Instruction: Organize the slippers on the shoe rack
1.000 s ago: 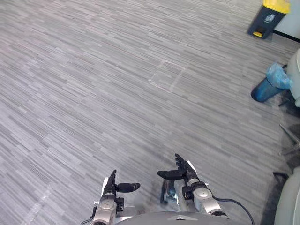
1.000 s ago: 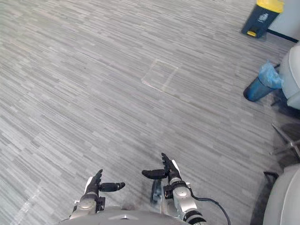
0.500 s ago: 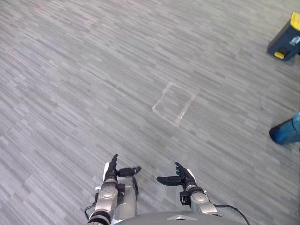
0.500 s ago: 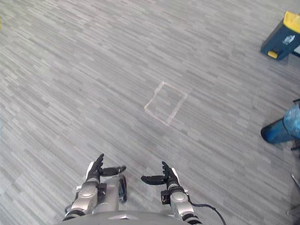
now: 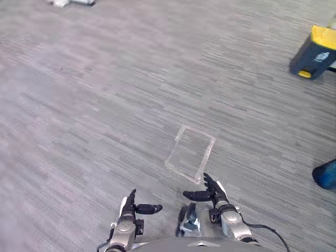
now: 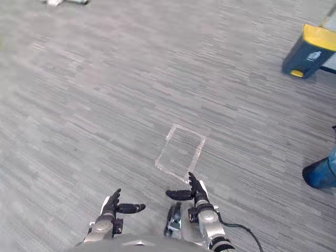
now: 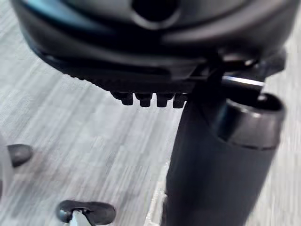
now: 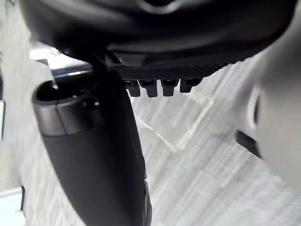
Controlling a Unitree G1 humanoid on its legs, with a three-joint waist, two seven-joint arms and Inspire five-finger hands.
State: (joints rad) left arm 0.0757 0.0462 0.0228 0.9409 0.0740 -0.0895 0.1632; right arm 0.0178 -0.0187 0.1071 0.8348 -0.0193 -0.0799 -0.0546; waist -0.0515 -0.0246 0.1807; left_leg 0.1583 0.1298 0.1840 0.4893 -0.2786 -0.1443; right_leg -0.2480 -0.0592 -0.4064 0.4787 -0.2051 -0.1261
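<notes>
Grey striped carpet floor [image 5: 105, 105] spread across view. Taped rectangle outline [image 5: 174, 145] lay on it, just ahead of right hand [image 5: 214, 193]. Dark bin with yellow lid [image 5: 314, 52] stood far right. Left hand [image 5: 129, 203] and right hand hovered low, apart, fingers straight, thumbs spread inward. Blue container [image 5: 326, 176] at right edge. Pale item [image 5: 71, 2] far upper left, too blurred to tell if slippers.

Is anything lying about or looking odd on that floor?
Only a small pale thing lying loose on the carpet far ahead to the left, too blurred to identify. The taped rectangle looks deliberate; the yellow-lidded bin stands upright. The left hand and right hand are open, empty.
</notes>
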